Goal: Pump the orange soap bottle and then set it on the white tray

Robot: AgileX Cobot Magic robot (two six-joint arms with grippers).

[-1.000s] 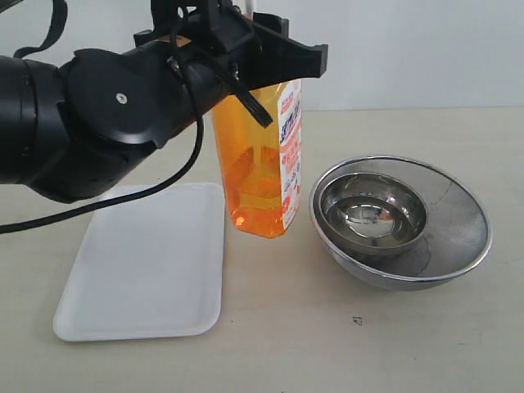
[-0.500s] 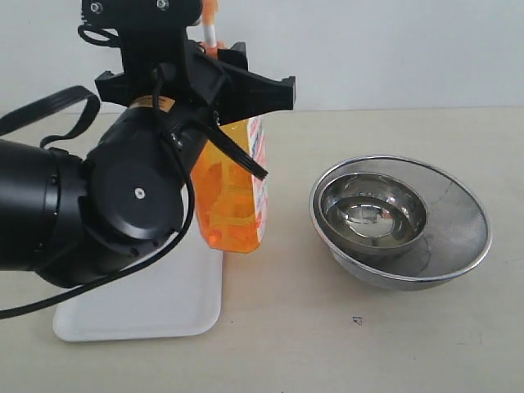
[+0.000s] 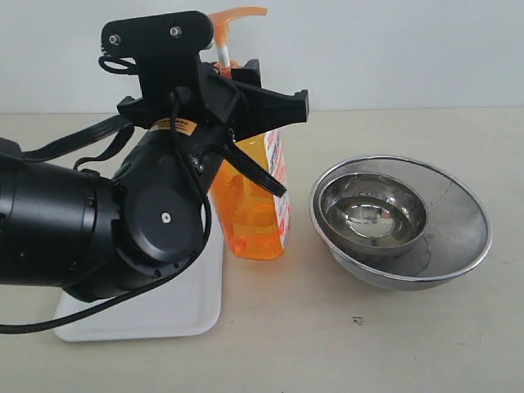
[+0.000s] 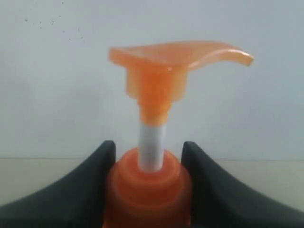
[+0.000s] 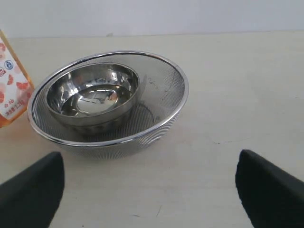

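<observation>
Left claw (image 4: 148, 156), half closed, is gripping the orange soap bottle (image 3: 255, 219) by the neck. Bottle is arriving at the white tray (image 3: 195, 315), at its 3 o'clock edge.

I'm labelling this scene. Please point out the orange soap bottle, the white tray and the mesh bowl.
orange soap bottle (image 3: 250, 223), exterior view, lower body.
white tray (image 3: 182, 316), exterior view, bare front part.
mesh bowl (image 3: 454, 217), exterior view, inner wall.

One orange soap bottle (image 3: 258, 221), one white tray (image 3: 164, 315), at least two nested bowls (image 3: 372, 209).
</observation>
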